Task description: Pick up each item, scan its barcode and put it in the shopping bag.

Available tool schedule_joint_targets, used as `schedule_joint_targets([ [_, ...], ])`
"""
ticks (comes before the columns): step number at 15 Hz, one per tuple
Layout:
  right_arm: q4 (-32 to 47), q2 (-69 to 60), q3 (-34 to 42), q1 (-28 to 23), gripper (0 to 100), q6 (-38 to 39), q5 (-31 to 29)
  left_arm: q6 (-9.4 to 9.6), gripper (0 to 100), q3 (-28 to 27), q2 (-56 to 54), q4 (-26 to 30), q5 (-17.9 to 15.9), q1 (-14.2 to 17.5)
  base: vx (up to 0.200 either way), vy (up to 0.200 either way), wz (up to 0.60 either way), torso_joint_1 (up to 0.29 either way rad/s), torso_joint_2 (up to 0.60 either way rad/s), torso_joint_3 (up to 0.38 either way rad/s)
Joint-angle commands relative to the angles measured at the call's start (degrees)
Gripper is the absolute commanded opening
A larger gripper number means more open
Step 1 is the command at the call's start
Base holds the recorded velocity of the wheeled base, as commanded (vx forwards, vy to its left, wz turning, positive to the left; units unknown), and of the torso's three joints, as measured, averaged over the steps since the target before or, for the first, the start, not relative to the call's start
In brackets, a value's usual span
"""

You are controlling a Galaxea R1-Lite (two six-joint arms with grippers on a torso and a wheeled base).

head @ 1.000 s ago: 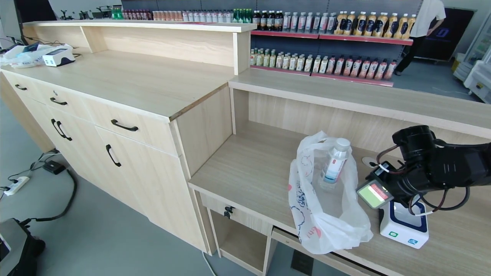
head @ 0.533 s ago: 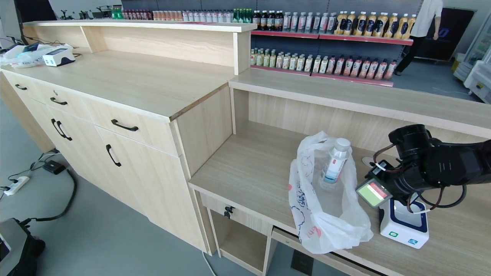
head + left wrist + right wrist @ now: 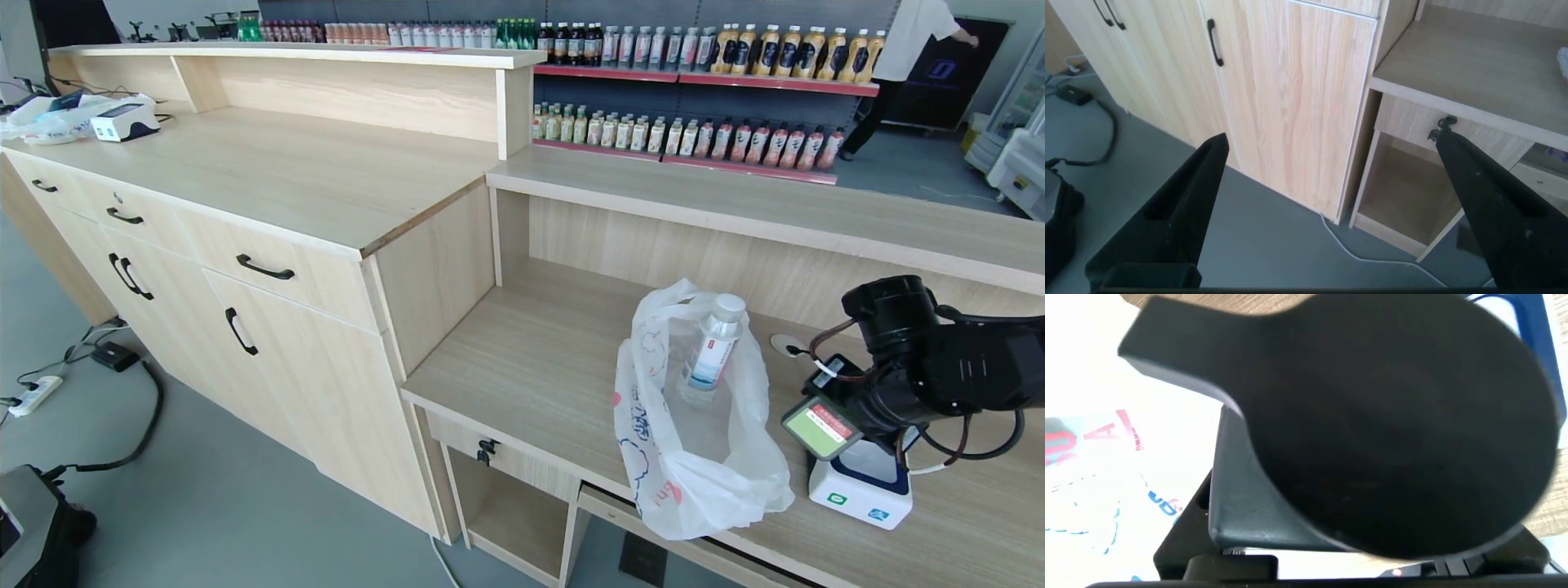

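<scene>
Bright, even light from above on the green packet (image 3: 820,429) in the right gripper (image 3: 853,412); soft shadow under the shopping bag (image 3: 653,457) beside it.

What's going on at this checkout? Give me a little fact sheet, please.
Place: wooden counter
Bag: white shopping bag, open, on the counter
Already bagged: water bottle, leaning
Scanning: right gripper holds green item over the white scanner
Other arm: left gripper open, empty, above the floor

A low wooden counter (image 3: 539,359) carries a white shopping bag (image 3: 694,465) at its near edge; a white scanner (image 3: 861,492) stands just right of it; a round cable port (image 3: 785,345) lies farther back.
</scene>
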Motion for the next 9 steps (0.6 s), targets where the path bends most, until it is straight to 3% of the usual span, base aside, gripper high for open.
schedule_joint_targets([
  [1,0.0,-0.7,0.7,-0.1,0,-0.3,-0.3,-0.02,100,0.0,0.0,0.0,0.0,0.0,0.0,0.0,0.0,0.0,0.0,0.0],
  [9,-0.1,-1.9,0.5,-0.3,0,-0.9,-0.3,-0.02,100,0.0,0.0,0.0,0.0,0.0,0.0,0.0,0.0,0.0,0.0,0.0],
])
